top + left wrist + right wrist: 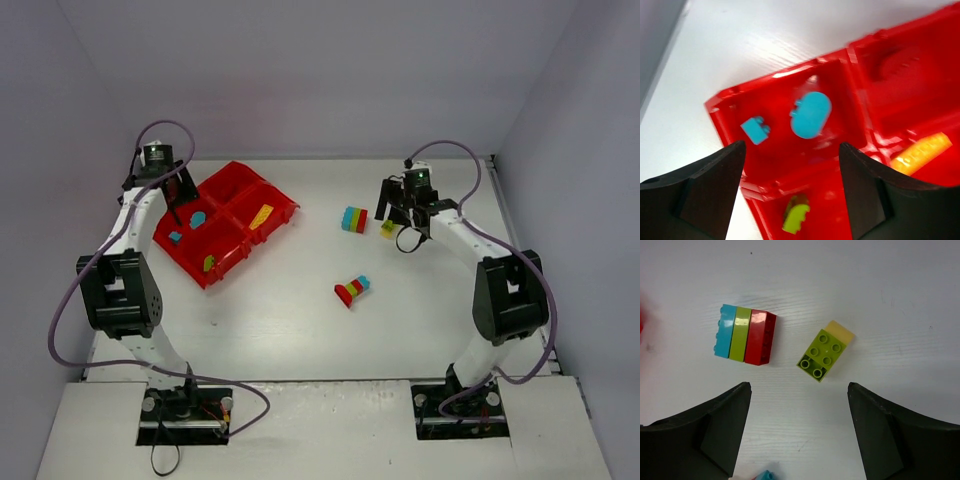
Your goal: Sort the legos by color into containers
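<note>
Teal brick (766, 475) cut off at bottom edge, perhaps stacked.

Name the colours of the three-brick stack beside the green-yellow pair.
Three-brick stack: teal-blue, lime green, red; clearest in right wrist view.

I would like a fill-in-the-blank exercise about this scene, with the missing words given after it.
The red tray has ___ compartments. The two pieces under the left gripper are ___. The lime green brick near the right gripper is joined to a ___ one.
Missing words: four; teal-blue; yellow.
</note>
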Available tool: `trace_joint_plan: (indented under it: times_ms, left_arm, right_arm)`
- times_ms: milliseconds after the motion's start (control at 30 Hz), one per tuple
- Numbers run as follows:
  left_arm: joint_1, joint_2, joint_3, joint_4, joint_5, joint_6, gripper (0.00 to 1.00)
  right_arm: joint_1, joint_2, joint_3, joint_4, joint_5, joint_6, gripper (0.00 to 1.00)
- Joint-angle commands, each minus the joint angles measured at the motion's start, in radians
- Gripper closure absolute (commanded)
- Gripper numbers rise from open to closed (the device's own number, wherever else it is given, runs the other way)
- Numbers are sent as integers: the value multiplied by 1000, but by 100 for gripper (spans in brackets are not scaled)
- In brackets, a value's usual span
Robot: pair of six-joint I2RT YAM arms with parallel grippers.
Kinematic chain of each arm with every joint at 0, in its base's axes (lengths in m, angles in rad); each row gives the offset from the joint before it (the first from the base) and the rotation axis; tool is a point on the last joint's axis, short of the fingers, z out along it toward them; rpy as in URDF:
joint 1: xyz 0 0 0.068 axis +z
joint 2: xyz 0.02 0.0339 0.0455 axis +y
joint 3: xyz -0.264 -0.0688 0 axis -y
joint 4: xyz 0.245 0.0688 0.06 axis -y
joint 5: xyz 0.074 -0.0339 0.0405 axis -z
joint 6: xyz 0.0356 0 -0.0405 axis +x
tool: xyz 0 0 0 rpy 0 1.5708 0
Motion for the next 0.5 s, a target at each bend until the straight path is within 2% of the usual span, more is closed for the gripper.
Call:
trace_joint_plan:
  times_ms: [0,267,467]
  left_arm:
    - [-61,-88,74,-45,16,24,31]
    - [-205,-110,76,-80,31,32,31]
    - [-247,-120,68,-89,47,29,31]
  right_arm:
    - [-3,31,81,-55,83,85,25]
    - [-3,169,210,-147,175,214,24]
    - [-3,238,251,-155,168,254,28]
